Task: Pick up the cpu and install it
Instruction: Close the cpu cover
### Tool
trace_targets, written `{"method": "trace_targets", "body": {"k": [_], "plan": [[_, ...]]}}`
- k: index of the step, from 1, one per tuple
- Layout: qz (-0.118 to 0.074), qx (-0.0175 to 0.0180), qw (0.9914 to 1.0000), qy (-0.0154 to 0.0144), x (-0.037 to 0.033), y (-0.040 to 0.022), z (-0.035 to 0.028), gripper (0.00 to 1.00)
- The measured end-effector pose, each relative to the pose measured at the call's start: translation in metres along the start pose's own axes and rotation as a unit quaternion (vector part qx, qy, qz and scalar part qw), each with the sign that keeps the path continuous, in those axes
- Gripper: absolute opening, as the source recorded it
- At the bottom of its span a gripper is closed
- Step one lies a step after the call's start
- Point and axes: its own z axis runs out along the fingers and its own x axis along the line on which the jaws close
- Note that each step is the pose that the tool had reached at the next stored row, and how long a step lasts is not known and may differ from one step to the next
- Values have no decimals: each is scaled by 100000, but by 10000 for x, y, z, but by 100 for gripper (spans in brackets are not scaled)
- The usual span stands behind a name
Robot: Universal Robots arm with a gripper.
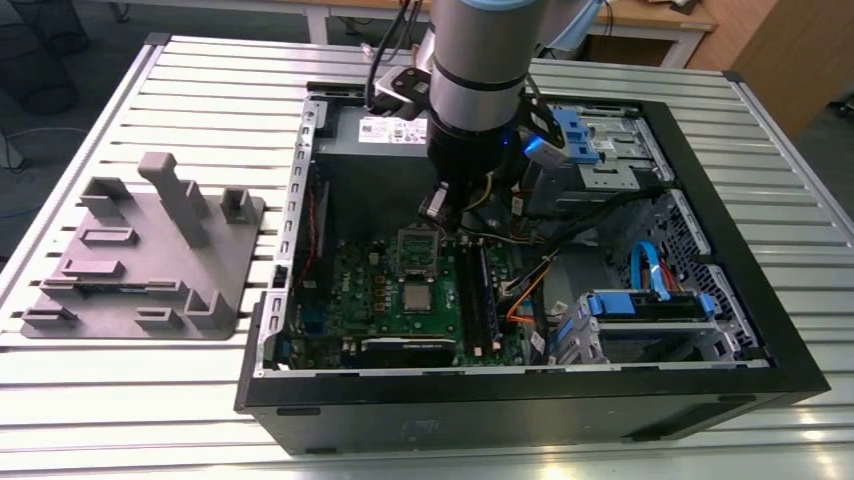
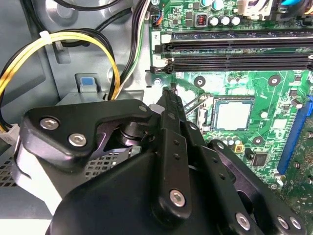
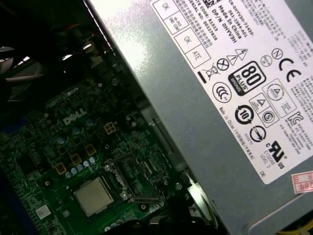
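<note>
The cpu (image 2: 234, 115) is a pale silver square lying flat in its socket on the green motherboard (image 2: 274, 83). It also shows as the cpu (image 1: 418, 296) in the exterior view and the cpu (image 3: 93, 196) in the first wrist view. The socket's metal frame (image 1: 420, 243) stands flipped open on the side toward the power supply, seen again as the frame (image 3: 134, 181). My gripper (image 2: 167, 94) is shut with nothing between its black fingers. It hangs off the socket's corner, beside a thin wire lever (image 2: 193, 103) and apart from the cpu. In the exterior view my gripper (image 1: 439, 212) is above the open frame.
The open computer case (image 1: 747, 380) lies on a slatted metal table (image 1: 200, 80). A grey plastic tray (image 1: 147, 255) with upright posts stands at the exterior view's left. The power supply (image 3: 220, 98), yellow and black cables (image 2: 58, 44), memory slots (image 2: 234, 49) and drive bays (image 1: 647, 305) crowd the socket.
</note>
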Motion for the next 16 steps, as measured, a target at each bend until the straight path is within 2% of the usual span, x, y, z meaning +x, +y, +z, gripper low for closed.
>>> {"method": "trace_targets", "body": {"k": [16], "plan": [[-148,335,99999,-112,25,20,-21,11]]}}
